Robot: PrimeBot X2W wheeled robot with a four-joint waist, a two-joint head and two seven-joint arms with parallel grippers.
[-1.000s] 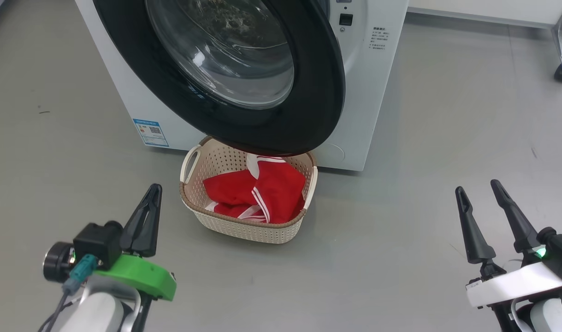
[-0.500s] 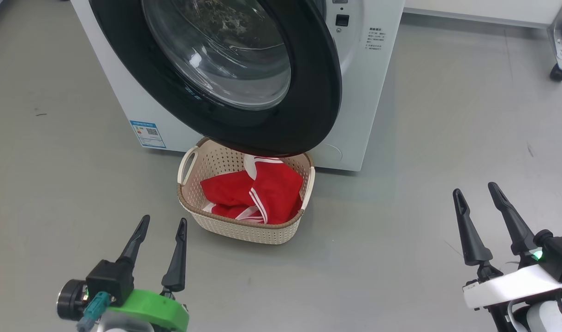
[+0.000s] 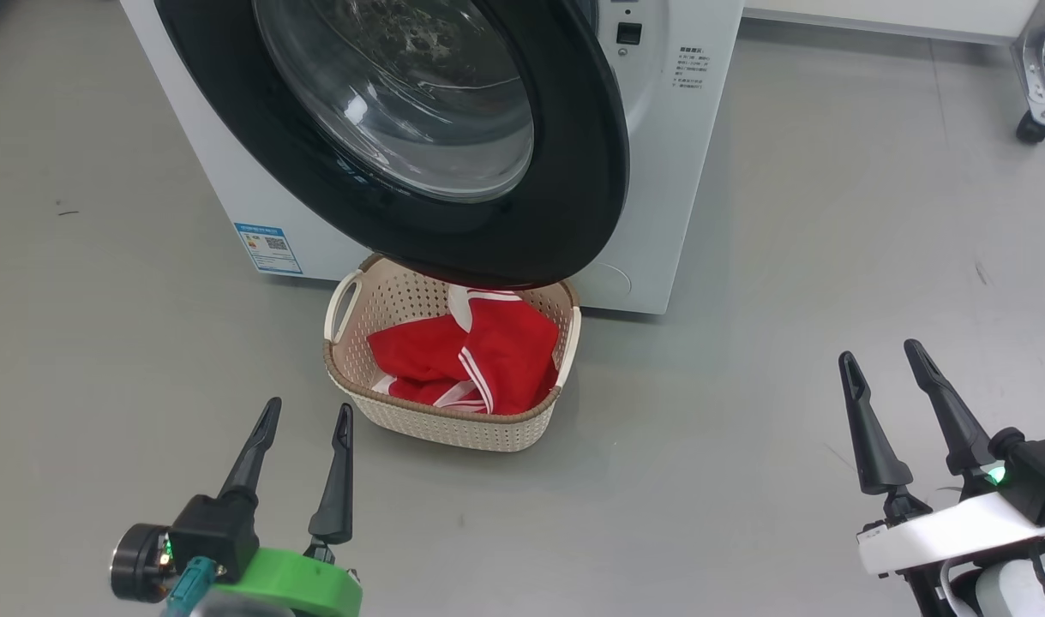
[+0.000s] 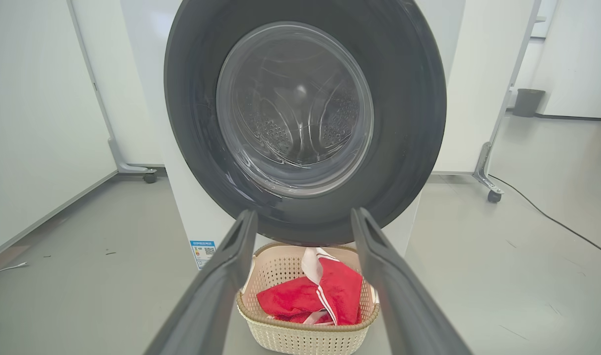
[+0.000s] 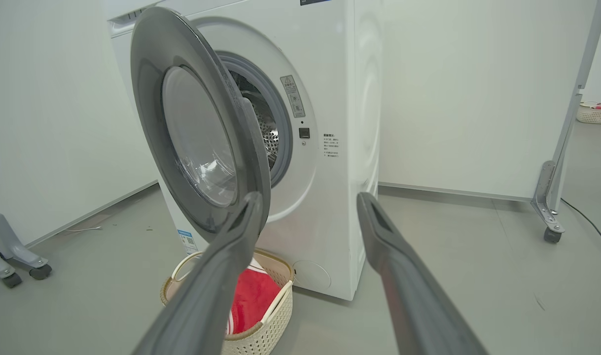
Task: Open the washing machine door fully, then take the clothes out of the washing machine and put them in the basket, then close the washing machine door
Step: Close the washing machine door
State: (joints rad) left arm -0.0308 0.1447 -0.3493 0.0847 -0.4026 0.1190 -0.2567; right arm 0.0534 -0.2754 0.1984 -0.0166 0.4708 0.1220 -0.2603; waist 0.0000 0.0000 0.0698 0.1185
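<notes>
I am holding the left gripper (image 3: pixel 309 408), two long dark fingers on a green mount, with its jaws spread wide and empty. It is hovering over the smooth grey floor (image 3: pixel 745 386), near the front left corner of the small cream perforated plastic basket (image 3: pixel 453 433) with the brown woven-look rim. I am holding the right gripper (image 3: pixel 878 350), dark fingers on a white mount, equally wide and empty, well apart from the basket on its right side. Both grippers are pointing toward the machine. The bright red clothes (image 3: pixel 496 356) with white stripes are lying bunched inside the basket, with a white-trimmed fold rising at the far rim. The basket is sitting on the floor just in front of the big white boxy washing machine (image 3: pixel 659 171), which is carrying a small blue label (image 3: pixel 267 248) low on its front. The large round washing machine door (image 3: pixel 573 171), a glossy black ring around a bulging clear glass bowl, is standing partly open and overhanging the basket's far edge. In the right wrist view the perforated metal drum (image 5: pixel 268 130) is showing behind it.
</notes>
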